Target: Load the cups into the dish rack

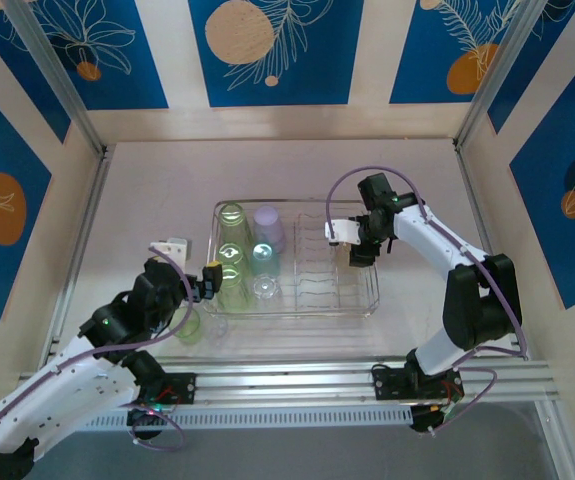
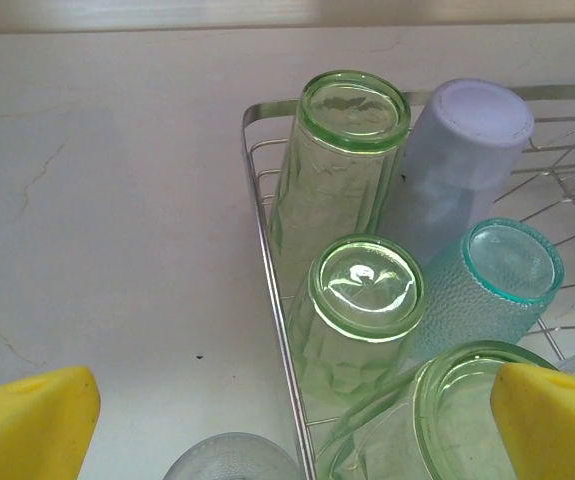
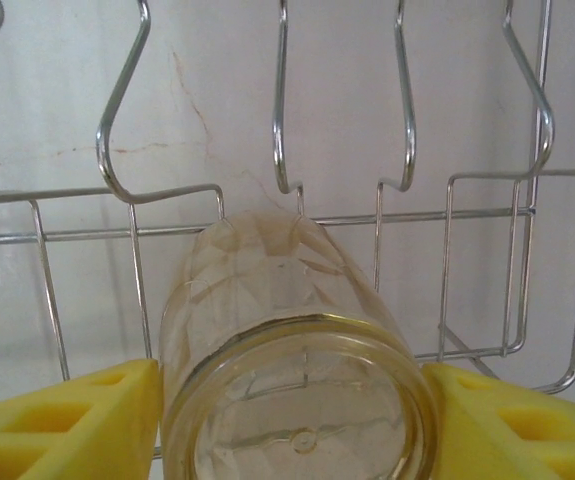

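The right gripper (image 3: 287, 425) is clamped on an amber cup (image 3: 282, 330). Its yellow pads (image 3: 67, 425) press either side of the thick round base at the bottom of the right wrist view. The cup is translucent with faceted walls, and its far end lies by the thin silvery wires of the dish rack (image 3: 407, 120), below a row of bent tines (image 3: 282, 100). In the top view this gripper (image 1: 357, 248) is over the bare right half of the rack (image 1: 319, 285), mid-frame. The left gripper (image 2: 292, 385) stands wide apart and holds nothing, with one pad overlapping the rim of the nearest green cup (image 2: 437, 420) at lower right. Two more green cups (image 2: 365, 285), a frosted lilac cup (image 2: 462, 150) and a pebbled teal cup (image 2: 502, 270) stand upside down in the rack's left corner. A pale cup (image 1: 189, 326) stands on the white table (image 1: 147, 200) at lower left.
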Controlling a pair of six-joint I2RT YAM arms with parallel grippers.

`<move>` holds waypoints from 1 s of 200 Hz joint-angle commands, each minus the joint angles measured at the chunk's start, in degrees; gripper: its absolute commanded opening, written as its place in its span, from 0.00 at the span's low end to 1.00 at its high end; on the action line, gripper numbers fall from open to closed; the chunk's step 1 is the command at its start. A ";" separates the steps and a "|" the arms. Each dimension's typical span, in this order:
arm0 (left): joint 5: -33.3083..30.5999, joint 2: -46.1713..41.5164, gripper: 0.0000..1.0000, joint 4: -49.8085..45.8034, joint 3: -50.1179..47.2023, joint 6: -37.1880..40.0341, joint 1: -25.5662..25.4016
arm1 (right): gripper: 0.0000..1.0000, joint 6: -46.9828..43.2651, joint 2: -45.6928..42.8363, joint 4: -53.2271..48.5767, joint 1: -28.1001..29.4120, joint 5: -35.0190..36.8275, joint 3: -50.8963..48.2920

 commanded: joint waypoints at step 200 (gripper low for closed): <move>2.07 0.30 1.00 -0.84 -0.93 -1.62 2.83 | 0.44 -3.74 7.70 1.32 -1.50 4.65 10.75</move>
